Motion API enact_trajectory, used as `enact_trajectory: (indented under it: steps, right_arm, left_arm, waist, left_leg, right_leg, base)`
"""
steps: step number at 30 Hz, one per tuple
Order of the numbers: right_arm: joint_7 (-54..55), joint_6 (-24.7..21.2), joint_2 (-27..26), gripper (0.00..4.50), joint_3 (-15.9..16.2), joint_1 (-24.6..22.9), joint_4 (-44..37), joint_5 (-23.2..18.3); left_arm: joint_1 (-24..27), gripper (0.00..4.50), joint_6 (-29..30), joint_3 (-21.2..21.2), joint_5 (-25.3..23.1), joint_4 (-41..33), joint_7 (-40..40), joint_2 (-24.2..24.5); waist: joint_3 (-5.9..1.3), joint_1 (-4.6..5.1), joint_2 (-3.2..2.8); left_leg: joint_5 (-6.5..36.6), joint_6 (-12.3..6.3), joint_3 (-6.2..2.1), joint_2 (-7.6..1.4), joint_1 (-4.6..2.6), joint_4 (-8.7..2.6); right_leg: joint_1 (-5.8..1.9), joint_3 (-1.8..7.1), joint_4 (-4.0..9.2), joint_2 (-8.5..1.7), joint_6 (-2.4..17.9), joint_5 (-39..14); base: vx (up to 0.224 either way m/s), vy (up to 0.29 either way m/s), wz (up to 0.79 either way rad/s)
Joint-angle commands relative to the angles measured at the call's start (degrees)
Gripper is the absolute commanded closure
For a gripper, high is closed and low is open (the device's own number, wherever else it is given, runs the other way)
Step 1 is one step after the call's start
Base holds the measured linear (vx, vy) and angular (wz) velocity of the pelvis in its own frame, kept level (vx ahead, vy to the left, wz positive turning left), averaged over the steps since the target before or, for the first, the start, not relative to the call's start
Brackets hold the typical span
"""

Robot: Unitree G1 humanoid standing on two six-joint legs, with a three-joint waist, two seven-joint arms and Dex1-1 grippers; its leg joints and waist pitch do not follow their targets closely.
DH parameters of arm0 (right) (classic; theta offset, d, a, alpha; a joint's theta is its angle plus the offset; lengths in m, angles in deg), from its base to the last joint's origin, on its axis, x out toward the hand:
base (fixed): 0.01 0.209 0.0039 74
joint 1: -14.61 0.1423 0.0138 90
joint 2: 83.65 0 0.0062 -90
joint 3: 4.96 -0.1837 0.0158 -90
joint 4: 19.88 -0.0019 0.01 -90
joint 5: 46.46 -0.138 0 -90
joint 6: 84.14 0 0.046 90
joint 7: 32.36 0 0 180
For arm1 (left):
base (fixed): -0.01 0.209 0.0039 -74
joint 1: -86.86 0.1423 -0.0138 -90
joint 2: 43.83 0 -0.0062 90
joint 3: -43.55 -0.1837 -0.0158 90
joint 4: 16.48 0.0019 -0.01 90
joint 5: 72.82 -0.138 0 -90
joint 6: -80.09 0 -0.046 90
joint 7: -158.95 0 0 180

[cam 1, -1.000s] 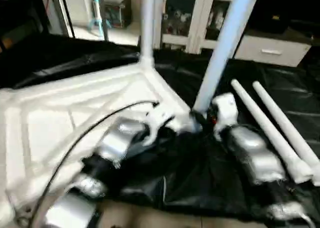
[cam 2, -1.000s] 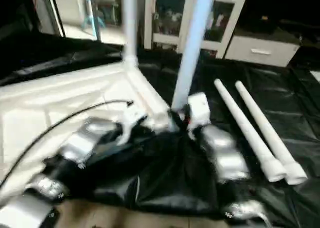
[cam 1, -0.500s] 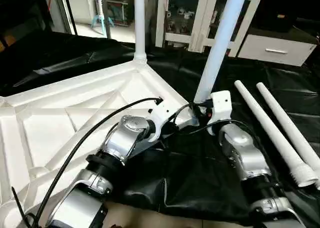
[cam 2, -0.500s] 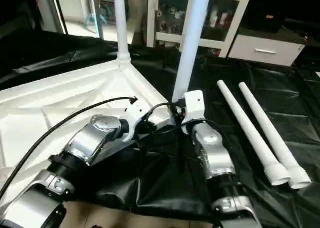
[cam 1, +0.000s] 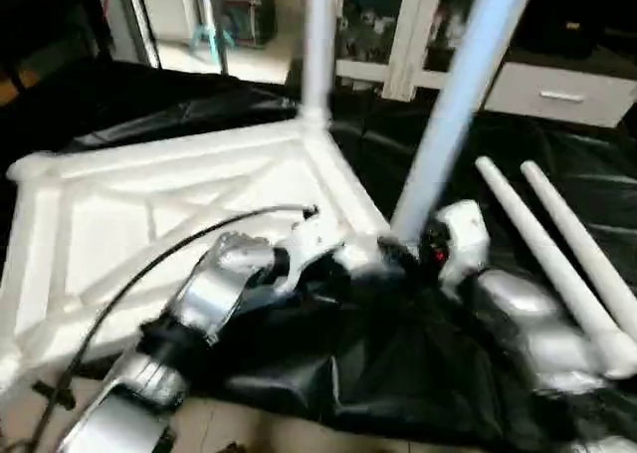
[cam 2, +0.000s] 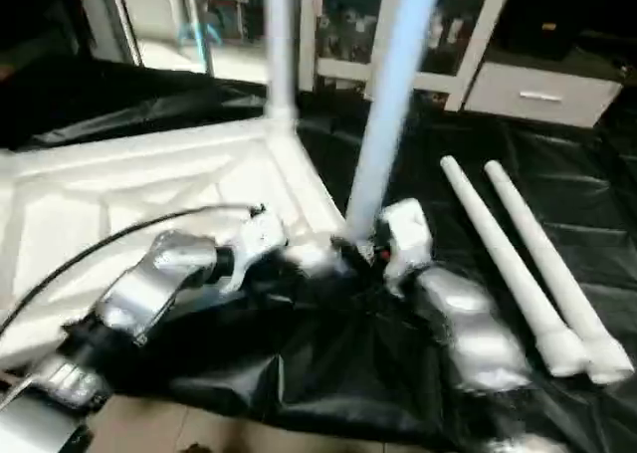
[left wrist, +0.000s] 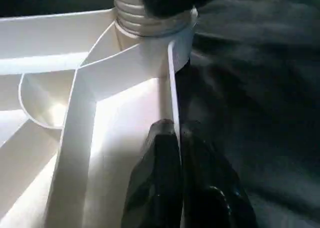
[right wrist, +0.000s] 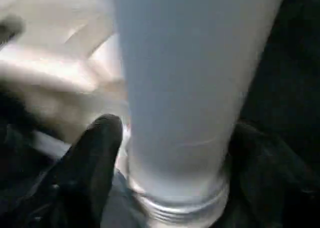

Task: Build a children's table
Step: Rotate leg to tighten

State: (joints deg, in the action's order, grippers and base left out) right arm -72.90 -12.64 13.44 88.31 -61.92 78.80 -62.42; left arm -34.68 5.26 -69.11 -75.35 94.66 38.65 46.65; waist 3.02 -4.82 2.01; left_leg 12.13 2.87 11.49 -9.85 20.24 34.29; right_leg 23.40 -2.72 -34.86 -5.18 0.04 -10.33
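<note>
Black sheet (cam 1: 557, 164) lies under the table top (cam 1: 149, 214). Left tool (left wrist: 177, 138) pinches its rim; right tool (right wrist: 172, 153) straddles a leg (right wrist: 190, 87), grip unclear.

I am looking into what seems a furnished indoor room, home-like or a lab dressed as one: beyond my grippers a white glass-door cabinet (cam 1: 398, 25) is standing with small objects on its shelves, a low white drawer unit (cam 1: 557, 90) sitting beside it. A black sheet (cam 2: 328, 363) is covering a work table under my arms, pale tiles (cam 1: 249, 433) showing at its near edge.
</note>
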Motion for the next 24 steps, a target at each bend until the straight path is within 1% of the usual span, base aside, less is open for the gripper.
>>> enact_trajectory:
  steps: [1,2,3,4,6,7,9,10,13,18,21,22,24]
  right_arm:
    - [-3.08,-1.35,1.18,0.68,-0.12,0.06,-1.95,-0.77]
    - [-5.90,-1.79,2.93,0.55,0.40,-0.57,-2.77,-1.33]
    - [-8.52,-1.67,4.63,0.49,0.93,-1.13,-3.34,-1.58]
    - [-9.82,-1.58,5.52,0.43,1.13,-1.40,-3.53,-1.67]
    - [-12.59,-2.21,7.00,0.23,1.04,-1.73,-3.48,-2.52]
    - [-13.14,-2.15,7.61,0.23,1.19,-1.81,-3.42,-2.58]
    - [-14.29,-1.55,8.29,0.23,1.71,-2.03,-3.24,-2.50]
    - [-15.64,-0.73,8.87,0.23,2.26,-2.26,-2.94,-2.12]
    - [-16.89,0.12,8.63,0.23,2.29,-2.26,-1.96,-2.28]
    - [-17.53,1.06,7.90,0.23,1.96,-1.85,-0.30,-2.88]
    - [-17.27,2.82,7.28,0.23,2.23,-1.22,1.95,-1.53]
    - [-17.06,3.44,6.68,0.23,2.14,-0.65,3.09,-1.23]
    - [-17.05,3.46,6.37,0.23,2.04,-0.38,3.49,-1.29]
  left_arm:
    - [0.45,4.50,-2.74,-0.74,3.78,-2.36,2.97,-1.11]
    - [0.75,4.50,-2.71,-0.88,3.90,-2.90,3.77,-0.66]
    - [1.05,4.50,-2.83,-0.97,4.01,-3.41,4.66,-0.18]
    - [1.22,4.50,-2.91,-1.02,4.09,-3.73,5.23,0.11]
    - [1.72,4.50,-2.67,-0.96,4.58,-4.78,7.02,0.89]
    - [1.93,4.50,-2.45,-0.87,4.75,-5.35,7.53,1.20]
    - [2.02,4.50,-2.32,-0.76,4.83,-5.68,7.80,1.43]
    - [2.02,4.50,-2.29,-0.66,4.84,-5.85,8.00,1.66]
    - [1.92,4.50,-2.41,-0.59,4.78,-5.68,8.14,1.97]
    - [2.22,4.50,-2.02,-0.41,4.84,-6.38,8.64,2.40]
    - [2.30,4.50,-1.70,-0.49,5.05,-6.75,9.05,2.57]
    - [2.33,4.50,-1.55,-0.60,5.12,-6.94,9.41,2.64]
    - [2.32,4.50,-1.55,-0.63,5.12,-6.94,9.50,2.64]
  waist:
    - [-3.15,0.24,0.50]
    - [-3.11,0.14,0.39]
    - [-3.11,0.11,0.49]
    - [-2.99,-0.15,0.56]
    - [-3.07,-0.17,0.58]
    - [-3.10,-0.13,0.88]
    - [-3.09,-0.15,0.75]
    - [-3.12,-0.15,0.83]
    - [-3.17,-0.19,0.82]
    - [-3.19,-0.21,0.87]
    - [-3.23,-0.23,0.55]
    - [-3.27,-0.21,0.65]
    - [-3.26,-0.24,0.50]
  left_leg:
    - [10.03,-3.80,-1.31,-3.49,-0.25,-4.46]
    - [10.12,-3.55,-1.36,-3.47,-0.24,-4.50]
    - [10.61,-3.41,-1.38,-3.49,-0.28,-4.50]
    - [11.02,-3.11,-1.41,-3.63,-0.29,-4.53]
    - [11.02,-3.02,-1.49,-3.60,-0.20,-4.50]
    - [10.89,-3.11,-1.46,-3.56,-0.17,-4.47]
    - [10.73,-3.18,-1.49,-3.53,-0.17,-4.46]
    - [10.52,-3.24,-1.52,-3.53,-0.12,-4.43]
    - [9.84,-3.39,-1.48,-3.55,-0.21,-4.36]
    - [9.39,-3.61,-1.48,-3.51,-0.11,-4.29]
    - [9.41,-3.41,-1.47,-3.50,-0.22,-4.27]
    - [9.50,-3.30,-1.43,-3.45,-0.22,-4.25]
    - [9.44,-3.27,-1.46,-3.46,-0.23,-4.27]
  right_leg:
    - [-2.38,2.59,4.19,-3.37,12.30,-11.64]
    - [-2.40,2.59,4.26,-3.45,12.22,-12.26]
    - [-2.48,2.57,4.32,-3.47,12.20,-12.97]
    - [-2.52,2.69,4.47,-3.68,11.88,-14.22]
    - [-2.59,2.62,4.42,-3.69,11.78,-14.65]
    - [-2.56,2.58,4.46,-3.64,11.62,-14.86]
    - [-2.47,2.56,4.42,-3.62,11.71,-14.88]
    - [-2.52,2.54,4.40,-3.68,11.62,-15.06]
    - [-2.45,2.51,4.30,-3.61,11.93,-14.26]
    - [-2.55,2.48,4.20,-3.67,12.45,-13.52]
    - [-2.47,2.46,4.21,-3.68,12.73,-13.34]
    - [-2.49,2.43,4.18,-3.58,12.98,-13.05]
    - [-2.52,2.42,4.11,-3.57,13.22,-12.61]
  base:
    - [0.000,0.000,0.00]
    - [0.000,0.000,0.00]
    - [0.000,0.000,0.00]
    - [0.000,0.000,0.00]
    - [0.000,0.000,0.00]
    - [0.000,0.000,0.00]
    - [0.000,0.000,0.00]
    - [0.000,0.000,0.00]
    - [0.000,0.000,0.00]
    - [0.000,0.000,0.00]
    - [0.000,0.000,0.00]
    - [0.000,0.000,0.00]
    - [0.000,0.000,0.00]
